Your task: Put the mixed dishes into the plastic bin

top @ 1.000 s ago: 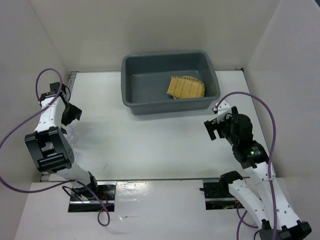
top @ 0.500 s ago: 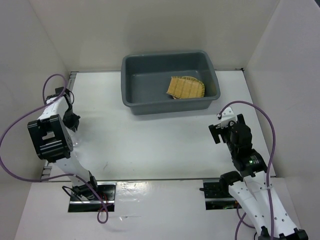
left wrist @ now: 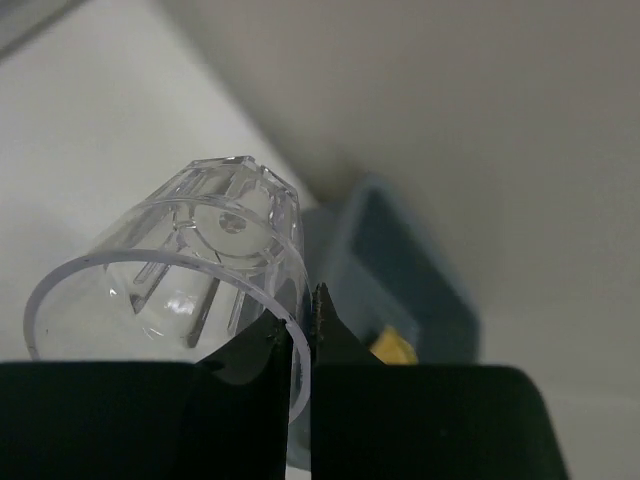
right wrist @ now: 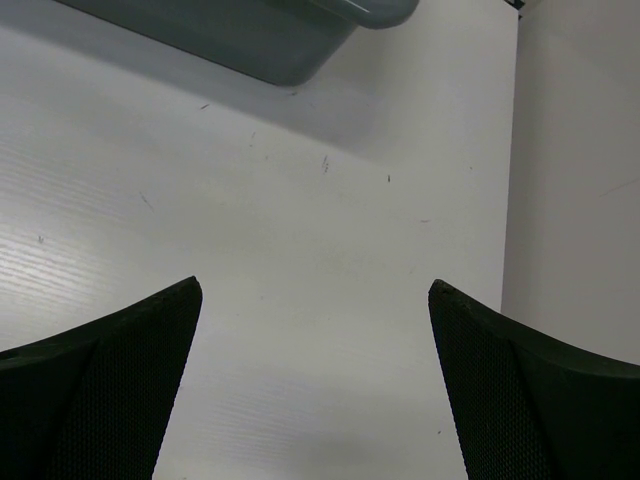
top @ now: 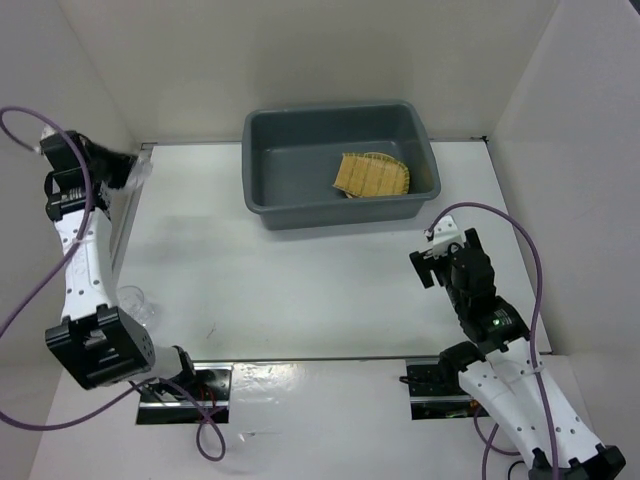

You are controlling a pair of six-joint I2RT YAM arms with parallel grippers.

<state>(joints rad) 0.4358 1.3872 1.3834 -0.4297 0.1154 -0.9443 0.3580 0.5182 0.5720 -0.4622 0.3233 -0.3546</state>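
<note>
My left gripper [top: 122, 166] is raised high at the far left, shut on the wall of a small clear glass cup [top: 138, 172]. In the left wrist view the cup [left wrist: 200, 270] lies on its side, its rim pinched between the fingertips of the left gripper [left wrist: 300, 312]. The dark grey plastic bin [top: 300, 214] stands at the back centre. The yellow woven bamboo tray [top: 372, 176] lies inside it. My right gripper [top: 430, 258] hovers open over the table in front of the bin's right end, with nothing in it [right wrist: 315, 290].
White walls close in the table on the left, back and right. A faint clear glass-like shape [top: 136, 302] sits on the table beside the left arm. The bin's near corner [right wrist: 280, 40] shows at the top of the right wrist view.
The left gripper shut on the glass cup low at the left, then lifted it up and back toward the far left corner. The right arm drew back slightly.
</note>
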